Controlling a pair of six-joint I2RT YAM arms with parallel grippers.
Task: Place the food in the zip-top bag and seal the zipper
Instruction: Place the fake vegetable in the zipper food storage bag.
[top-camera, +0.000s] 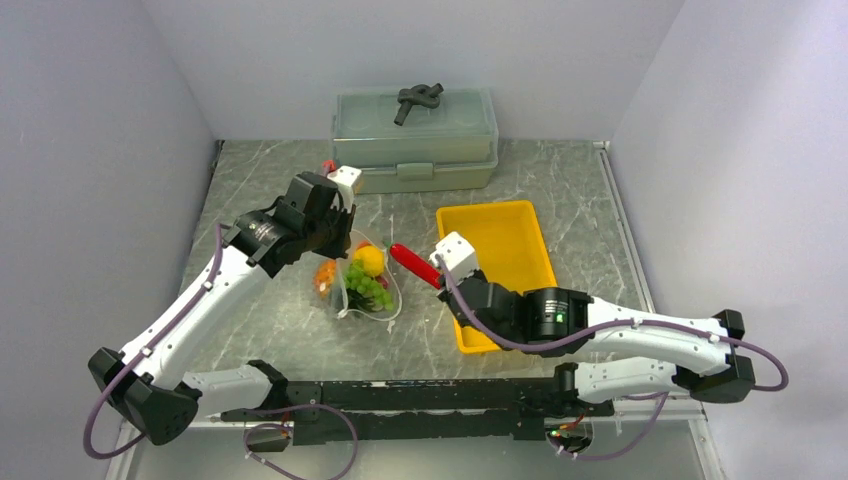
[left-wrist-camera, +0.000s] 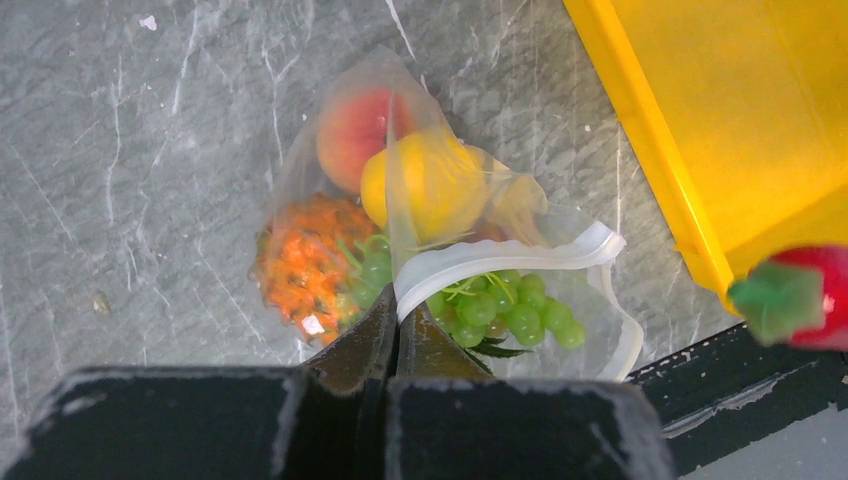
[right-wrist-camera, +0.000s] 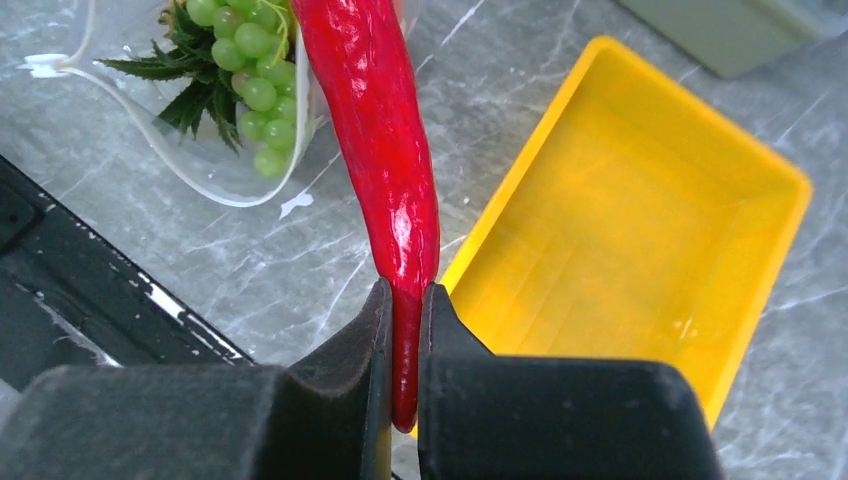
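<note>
Tightly, right hand (right-wrist-camera: 403, 300) clamps chili (right-wrist-camera: 385, 150); left hand (left-wrist-camera: 395, 322), bag (left-wrist-camera: 380, 78).

Setting: robotics laboratory test cell. Evidence: plain pale panel walls (top-camera: 420, 50) enclosing three sides; grey marble-patterned tabletop (top-camera: 560, 190); two white-and-black jointed robot arms (top-camera: 200, 300) on a black mounting rail (top-camera: 420, 400) at the near edge; looped purple cables (top-camera: 86, 435); props: small plastic toy produce (top-camera: 370, 262), yellow rectangular plastic tray (top-camera: 505, 235), grey-green lidded plastic box (top-camera: 415, 135).

Yellow tray (top-camera: 512, 232) sits near grey-green lidded box (top-camera: 445, 138)
</note>
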